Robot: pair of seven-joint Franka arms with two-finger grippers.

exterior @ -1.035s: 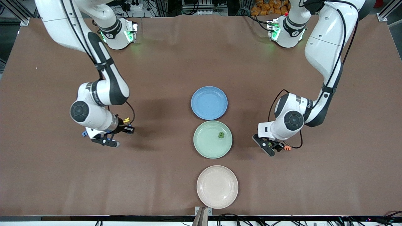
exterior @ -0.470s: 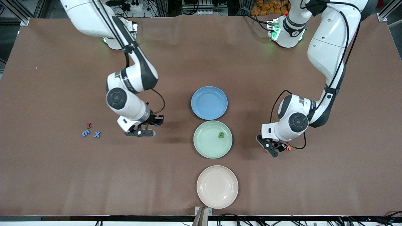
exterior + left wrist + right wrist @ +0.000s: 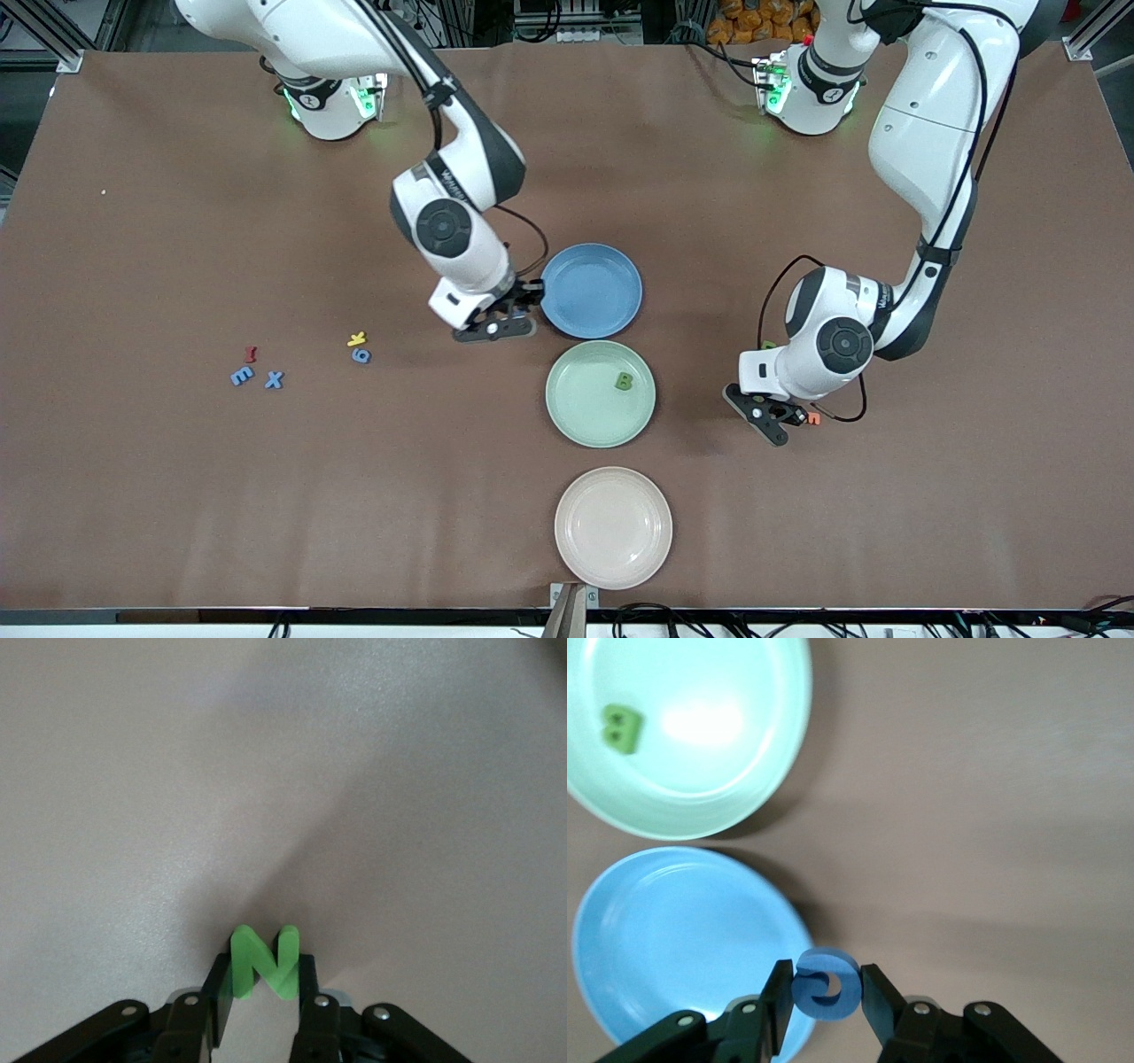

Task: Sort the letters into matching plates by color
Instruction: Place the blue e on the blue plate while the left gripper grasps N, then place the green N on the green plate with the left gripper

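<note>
My right gripper (image 3: 498, 330) (image 3: 825, 979) is shut on a round blue letter (image 3: 825, 985), over the table just beside the blue plate (image 3: 591, 291) (image 3: 673, 939), at the rim toward the right arm's end. My left gripper (image 3: 772, 425) (image 3: 263, 967) is shut on a green letter N (image 3: 264, 958), low at the table toward the left arm's end from the green plate (image 3: 580, 403) (image 3: 718, 771). A green B (image 3: 625, 381) (image 3: 622, 728) lies in the green plate. A blue E (image 3: 241, 377), a blue X (image 3: 275, 380) and another blue letter (image 3: 361, 355) lie toward the right arm's end.
A cream plate (image 3: 613, 527) sits nearest the front camera, in line with the two others. A red letter (image 3: 251, 354) and a yellow letter (image 3: 356, 338) lie among the blue ones. An orange letter (image 3: 811, 417) lies beside the left gripper.
My right arm has carried the blue letter from the right arm's end of the table to the blue plate's rim, uncovering the letters there. My left gripper has shut on the green N.
</note>
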